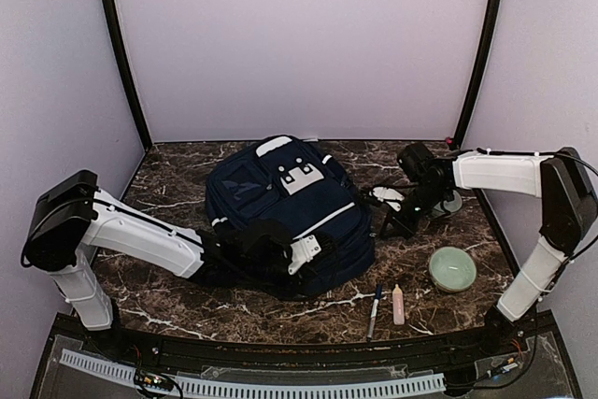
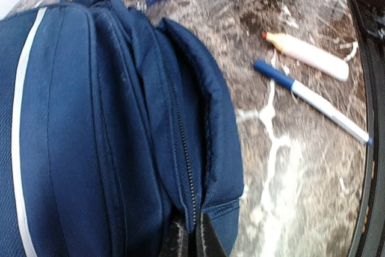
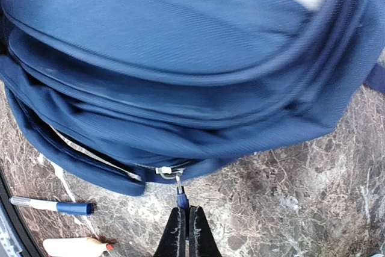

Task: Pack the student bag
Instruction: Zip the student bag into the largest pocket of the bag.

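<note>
The student bag (image 1: pixel 285 212), a large navy backpack with a white stripe, lies flat at mid-table. My left gripper (image 1: pixel 318 249) is at its near right edge. In the left wrist view the gripper (image 2: pixel 189 240) is shut on the bag's fabric (image 2: pixel 120 118) beside a black zipper (image 2: pixel 186 167). My right gripper (image 1: pixel 386 227) is at the bag's right side. In the right wrist view it (image 3: pixel 185 224) is shut on the blue zipper pull (image 3: pixel 182 200), which hangs from a silver slider (image 3: pixel 165 172) on the bag (image 3: pixel 180 46).
A blue-capped white pen (image 1: pixel 375 310) and a cream tube with a red tip (image 1: pixel 398 304) lie near the front edge, right of the bag. A pale green bowl (image 1: pixel 452 268) stands at the right. Small items lie behind the right arm.
</note>
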You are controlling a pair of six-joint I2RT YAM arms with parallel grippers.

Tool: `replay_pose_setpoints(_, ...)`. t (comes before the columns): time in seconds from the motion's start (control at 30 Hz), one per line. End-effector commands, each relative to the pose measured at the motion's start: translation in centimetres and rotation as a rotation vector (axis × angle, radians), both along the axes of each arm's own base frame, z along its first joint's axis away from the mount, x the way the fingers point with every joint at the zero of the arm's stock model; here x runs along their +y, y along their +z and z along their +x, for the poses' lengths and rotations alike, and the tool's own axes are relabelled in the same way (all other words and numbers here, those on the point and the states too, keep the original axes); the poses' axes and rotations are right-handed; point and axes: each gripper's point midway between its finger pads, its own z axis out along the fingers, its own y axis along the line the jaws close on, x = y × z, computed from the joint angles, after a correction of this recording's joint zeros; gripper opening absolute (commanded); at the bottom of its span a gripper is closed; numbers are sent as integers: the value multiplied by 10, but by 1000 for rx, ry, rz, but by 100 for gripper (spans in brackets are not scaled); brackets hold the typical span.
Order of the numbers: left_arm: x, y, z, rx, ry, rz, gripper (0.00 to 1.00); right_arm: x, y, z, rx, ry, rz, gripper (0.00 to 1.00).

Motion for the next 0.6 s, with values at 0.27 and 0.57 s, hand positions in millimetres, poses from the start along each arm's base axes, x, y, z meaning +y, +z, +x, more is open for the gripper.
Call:
replay_pose_setpoints(0.27, 21, 8, -21, 75, 45, 67, 43, 3, 22, 0, -78, 16, 23, 0)
replay_pose_setpoints(0.57, -56, 54, 19, -43, 54, -84, 50, 8, 38, -13, -93, 48, 67, 0)
